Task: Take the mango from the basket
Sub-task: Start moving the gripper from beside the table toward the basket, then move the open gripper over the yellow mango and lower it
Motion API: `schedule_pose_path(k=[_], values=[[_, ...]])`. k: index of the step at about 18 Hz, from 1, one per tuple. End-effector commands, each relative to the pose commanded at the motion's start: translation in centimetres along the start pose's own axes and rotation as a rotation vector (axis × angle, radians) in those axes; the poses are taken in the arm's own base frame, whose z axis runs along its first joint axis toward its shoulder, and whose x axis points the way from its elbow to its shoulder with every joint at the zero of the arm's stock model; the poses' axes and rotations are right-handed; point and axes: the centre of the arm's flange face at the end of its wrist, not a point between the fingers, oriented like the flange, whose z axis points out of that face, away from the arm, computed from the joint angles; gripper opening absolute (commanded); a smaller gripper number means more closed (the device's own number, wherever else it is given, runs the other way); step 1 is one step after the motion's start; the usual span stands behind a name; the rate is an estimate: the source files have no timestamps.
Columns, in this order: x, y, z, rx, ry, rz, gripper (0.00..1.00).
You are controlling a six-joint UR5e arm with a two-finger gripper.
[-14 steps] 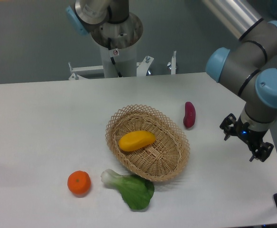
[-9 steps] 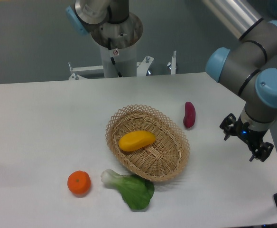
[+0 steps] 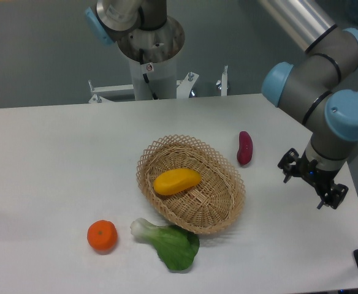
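Note:
The yellow-orange mango point(image 3: 176, 181) lies inside the tan wicker basket point(image 3: 225, 205) at the middle of the table. My gripper point(image 3: 309, 184) hangs at the right side of the table, well to the right of the basket and past the sweet potato. It holds nothing. Its fingers look spread apart, but they are small and dark against the table.
A dark red-purple sweet potato point(image 3: 244, 147) lies just right of the basket. A round tangerine point(image 3: 102, 236) and a green bok choy point(image 3: 168, 243) lie in front of the basket. The arm's base column point(image 3: 149, 55) stands at the table's far edge.
My gripper and wrist have shifted slightly to the left, toward the basket. The mango and other produce have not moved.

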Motion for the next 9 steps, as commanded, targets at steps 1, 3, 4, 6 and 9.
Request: schedule_pose_path(k=[1,3,4,6,9], values=[[0.3,-0.6,0.0,0.002,0.001,0.004,1.0],[1.0,-1.5,0.2,0.003,0.005,0.017,1.0],[1.5,-1.7,0.4,0.005,0.006,0.021,1.0],[2.9,-2.2,0.4,0.013,0.002,0.032,1.0],[6.9,-2.9,0.7,0.024,0.038,0.061,1.0]])
